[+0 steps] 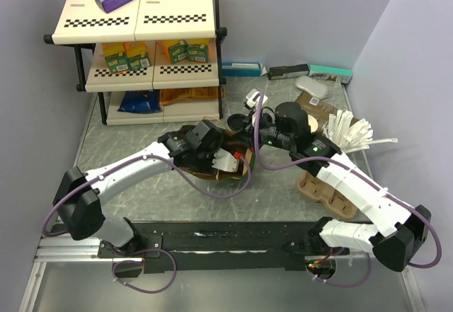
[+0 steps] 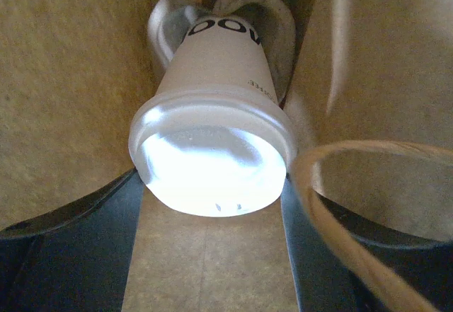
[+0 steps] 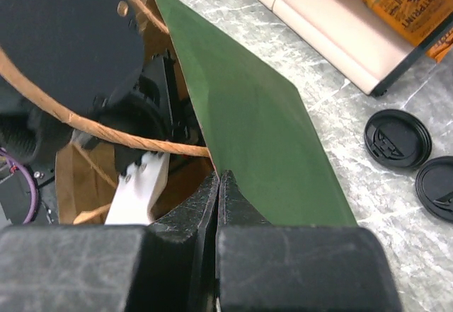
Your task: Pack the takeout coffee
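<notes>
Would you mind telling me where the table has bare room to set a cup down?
Bare table lies between left arm and right arm, nearside of the paper bag, and left, below the shelf. Crowded right: cup tray, white sticks.

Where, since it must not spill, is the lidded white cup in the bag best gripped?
Probably grip the lidded white cup across its tapered wall just under the lid, coming in through the bag mouth. Its lid faces the opening, close paper walls block the sides, and the lid's overhang should stop it slipping.
</notes>
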Available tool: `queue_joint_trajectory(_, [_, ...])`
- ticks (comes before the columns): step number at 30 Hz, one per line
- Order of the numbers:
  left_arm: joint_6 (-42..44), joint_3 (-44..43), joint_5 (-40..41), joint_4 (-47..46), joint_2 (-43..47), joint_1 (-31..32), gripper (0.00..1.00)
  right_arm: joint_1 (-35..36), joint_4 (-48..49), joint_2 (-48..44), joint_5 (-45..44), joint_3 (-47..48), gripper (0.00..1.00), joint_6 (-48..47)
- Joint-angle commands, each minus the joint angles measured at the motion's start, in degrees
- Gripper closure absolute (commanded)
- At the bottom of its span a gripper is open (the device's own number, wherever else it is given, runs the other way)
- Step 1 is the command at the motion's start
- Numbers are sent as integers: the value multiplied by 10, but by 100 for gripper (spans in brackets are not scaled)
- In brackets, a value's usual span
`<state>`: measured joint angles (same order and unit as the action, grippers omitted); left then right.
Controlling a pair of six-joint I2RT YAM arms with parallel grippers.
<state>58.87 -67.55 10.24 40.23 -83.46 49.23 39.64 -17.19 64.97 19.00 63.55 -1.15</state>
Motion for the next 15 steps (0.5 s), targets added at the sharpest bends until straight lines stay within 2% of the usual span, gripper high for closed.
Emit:
queue_joint_trajectory(1, [-22, -9, -43, -6, -27, -26, 99, -16, 5, -6, 66, -4, 100, 19])
queue_joint_trajectory(11, [-25, -45, -79, -20, -66, -74, 99, -36, -3, 10, 115, 14, 100, -24])
queue_joint_trajectory(13, [-26, -50, -91, -18, -72, -74, 89, -35, -1, 16, 116, 18, 100, -29])
queue_joint_trajectory(15, [-26, -57, -98, -11, -72, -74, 75, -38, 1, 21, 112, 19, 100, -26])
